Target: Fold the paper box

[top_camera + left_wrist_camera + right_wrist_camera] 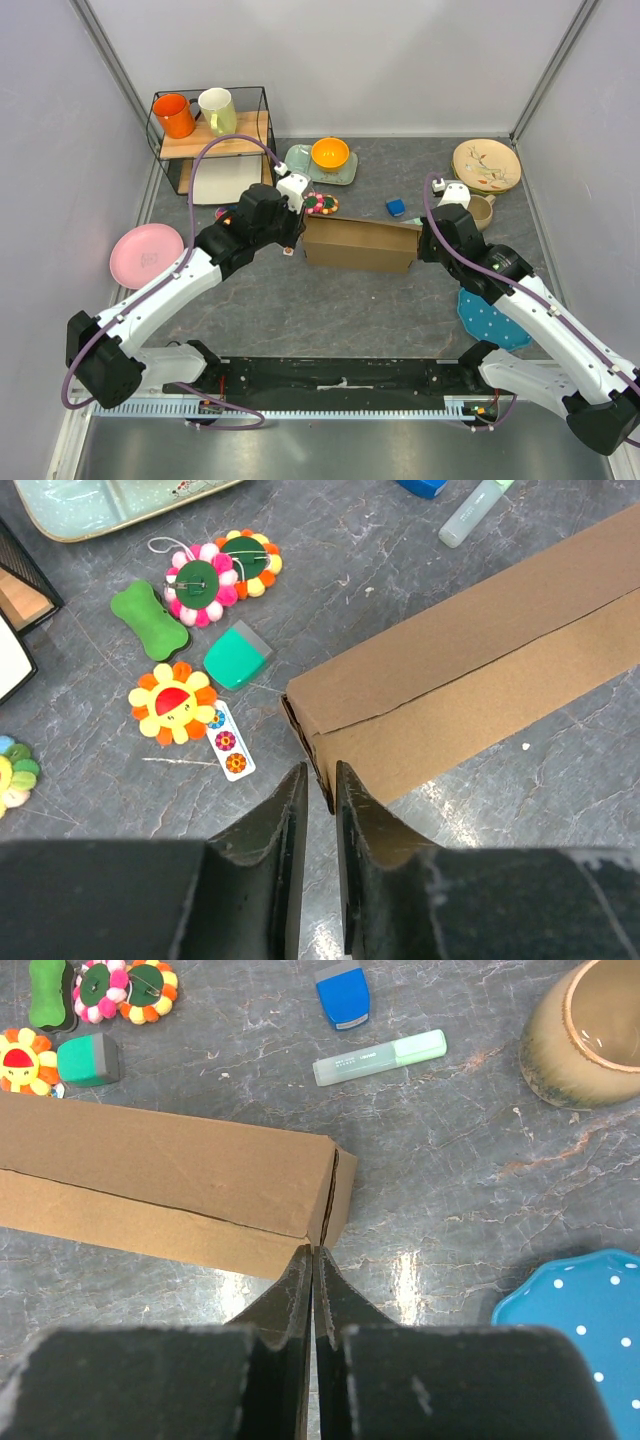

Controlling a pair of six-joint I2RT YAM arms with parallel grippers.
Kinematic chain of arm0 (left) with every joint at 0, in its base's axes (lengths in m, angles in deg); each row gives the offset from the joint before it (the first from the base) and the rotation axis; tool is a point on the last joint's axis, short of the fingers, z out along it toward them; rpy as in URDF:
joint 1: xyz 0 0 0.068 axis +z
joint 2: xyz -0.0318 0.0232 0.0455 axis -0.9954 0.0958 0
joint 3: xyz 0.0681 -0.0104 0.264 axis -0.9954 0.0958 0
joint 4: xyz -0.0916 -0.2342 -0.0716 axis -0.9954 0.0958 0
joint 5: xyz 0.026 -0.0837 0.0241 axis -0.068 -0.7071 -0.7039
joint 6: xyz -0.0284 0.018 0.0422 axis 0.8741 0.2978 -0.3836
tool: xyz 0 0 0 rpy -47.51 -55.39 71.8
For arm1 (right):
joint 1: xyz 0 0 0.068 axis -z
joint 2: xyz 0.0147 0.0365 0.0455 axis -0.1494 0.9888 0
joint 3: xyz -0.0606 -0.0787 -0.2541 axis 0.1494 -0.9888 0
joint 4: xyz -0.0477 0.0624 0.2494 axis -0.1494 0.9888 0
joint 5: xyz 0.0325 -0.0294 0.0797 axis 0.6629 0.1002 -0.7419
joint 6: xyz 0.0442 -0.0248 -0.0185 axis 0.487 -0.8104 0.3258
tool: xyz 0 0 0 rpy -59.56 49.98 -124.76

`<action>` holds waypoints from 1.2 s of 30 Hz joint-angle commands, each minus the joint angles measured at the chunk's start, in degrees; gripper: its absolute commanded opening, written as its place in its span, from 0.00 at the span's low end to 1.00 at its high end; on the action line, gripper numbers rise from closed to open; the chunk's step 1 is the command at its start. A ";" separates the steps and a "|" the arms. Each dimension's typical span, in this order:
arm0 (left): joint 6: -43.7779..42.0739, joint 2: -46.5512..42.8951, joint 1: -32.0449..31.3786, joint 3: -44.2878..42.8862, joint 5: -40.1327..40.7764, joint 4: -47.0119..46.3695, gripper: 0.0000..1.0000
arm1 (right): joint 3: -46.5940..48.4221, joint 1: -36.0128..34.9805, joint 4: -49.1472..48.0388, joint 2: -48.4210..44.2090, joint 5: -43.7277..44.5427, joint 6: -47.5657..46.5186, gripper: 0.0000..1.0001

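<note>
The paper box is held up over the middle of the table as a long, shallow brown cardboard box with its flaps folded in. My left gripper is at the box's left end. In the left wrist view the jaws stand a narrow gap apart, and the edge of the box end wall sits between the tips. My right gripper is at the right end. Its jaws are shut, and the tips touch the lower corner of the box end.
Felt flowers, a green eraser and a sticker strip lie beside the box's left end. A highlighter, blue sharpener and tan mug lie behind its right end. A blue dotted plate, pink plate, mug rack and orange bowl surround it.
</note>
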 commanded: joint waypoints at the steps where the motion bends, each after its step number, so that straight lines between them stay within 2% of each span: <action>1: 0.20 -1.07 0.53 -2.09 -1.43 0.52 0.21 | 0.51 -0.13 0.09 0.15 -0.55 -0.42 0.04; 9: 0.73 -0.46 0.53 -1.21 -3.62 0.52 0.14 | 0.42 -0.04 0.09 0.15 -0.38 -0.60 0.05; 12: 0.82 -0.46 0.53 -0.86 -4.15 0.43 0.09 | 0.33 -0.04 0.01 0.15 -0.38 -0.60 0.04; 14: 0.73 -0.46 0.62 -0.33 -4.33 0.00 0.02 | 0.25 -0.04 0.09 0.24 -0.38 -0.60 0.05; 29: 0.38 -0.98 0.53 6.35 -4.33 -5.28 0.02 | -0.37 -0.04 -0.26 0.32 -0.29 -0.60 0.04; 36: -3.22 -2.30 0.53 8.54 -2.57 -7.47 0.02 | -0.90 -0.04 -0.52 0.50 -0.03 -0.77 0.04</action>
